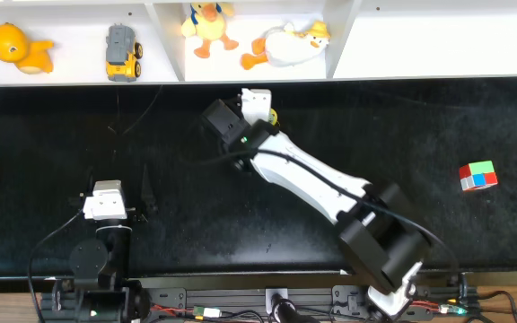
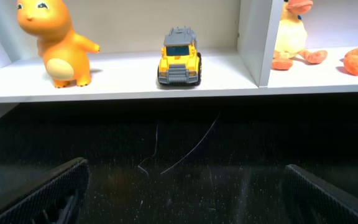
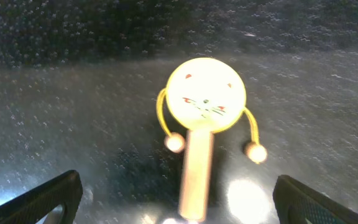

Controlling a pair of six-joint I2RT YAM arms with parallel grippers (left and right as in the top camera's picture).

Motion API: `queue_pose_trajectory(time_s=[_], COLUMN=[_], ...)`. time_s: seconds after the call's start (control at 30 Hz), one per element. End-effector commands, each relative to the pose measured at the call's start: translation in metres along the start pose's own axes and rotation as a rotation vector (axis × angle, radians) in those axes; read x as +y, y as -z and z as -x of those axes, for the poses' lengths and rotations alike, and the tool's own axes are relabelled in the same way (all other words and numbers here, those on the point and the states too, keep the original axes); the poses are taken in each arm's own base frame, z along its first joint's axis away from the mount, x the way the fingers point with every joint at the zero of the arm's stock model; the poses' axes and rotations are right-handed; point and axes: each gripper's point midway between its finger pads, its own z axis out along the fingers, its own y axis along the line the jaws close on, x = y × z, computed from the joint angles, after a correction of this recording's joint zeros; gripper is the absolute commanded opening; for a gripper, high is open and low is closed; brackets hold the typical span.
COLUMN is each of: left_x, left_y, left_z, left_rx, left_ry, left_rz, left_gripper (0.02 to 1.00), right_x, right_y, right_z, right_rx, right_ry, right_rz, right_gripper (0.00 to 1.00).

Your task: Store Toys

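A yellow rattle drum with a cat face (image 3: pixel 207 96), a wooden handle and two bead strings lies flat on the black table. My right gripper (image 3: pixel 179 210) hovers above it, open, with the handle between the spread fingers and nothing held. From above, the right arm's gripper (image 1: pixel 227 121) is near the shelf, and a sliver of the rattle (image 1: pixel 274 115) shows beside it. A colour cube (image 1: pixel 478 176) sits at the right of the table. My left gripper (image 2: pixel 185 208) is open and empty, raised at the front left, facing the shelf.
A white shelf (image 1: pixel 240 74) runs along the back. It holds an orange toy figure (image 2: pixel 58 40), a yellow truck (image 2: pixel 179 57), an upright plush duck (image 1: pixel 208 27) and a lying white plush duck (image 1: pixel 285 43). A white divider (image 2: pixel 253 43) separates the compartments.
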Motion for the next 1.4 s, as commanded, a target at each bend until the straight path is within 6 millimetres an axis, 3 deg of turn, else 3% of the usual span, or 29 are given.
queue_pose_trajectory(time_s=[0.03, 0.37, 0.77, 0.93, 1.07, 1.17, 1.3, 1.37, 1.4], left_x=[-0.002, -0.002, -0.002, -0.002, -0.002, -0.002, -0.002, -0.002, -0.002], left_y=[0.0, 0.0, 0.0, 0.0, 0.0, 0.0, 0.0, 0.0, 0.0], left_z=[0.001, 0.001, 0.001, 0.001, 0.001, 0.001, 0.001, 0.001, 0.001], left_rx=[-0.007, -0.007, -0.007, -0.007, -0.007, -0.007, -0.007, -0.007, -0.007], left_ry=[-0.018, -0.018, -0.018, -0.018, -0.018, -0.018, -0.019, -0.018, -0.019], left_rz=[-0.008, -0.008, -0.008, -0.008, -0.008, -0.008, -0.008, -0.008, -0.008], left_gripper=[0.998, 0.998, 0.998, 0.998, 0.998, 0.998, 0.998, 0.998, 0.998], right_x=[0.017, 0.001, -0.008, -0.003, -0.001, -0.001, -0.001, -0.001, -0.001], right_y=[-0.016, -0.021, -0.027, -0.028, -0.029, -0.029, -0.029, -0.029, -0.029], right_z=[-0.001, -0.025, -0.012, -0.01, -0.009, -0.009, -0.009, -0.009, -0.009], right_rx=[0.084, 0.205, 0.171, 0.162, 0.158, 0.158, 0.158, 0.158, 0.158], right_ry=[0.028, 0.017, -0.014, -0.022, -0.024, -0.025, -0.025, -0.024, -0.024], right_rz=[0.063, 0.012, -0.009, 0.009, 0.016, 0.016, 0.016, 0.016, 0.016], right_gripper=[0.996, 0.993, 0.996, 0.917, 0.579, 0.522, 0.174, 0.053, 0.047])
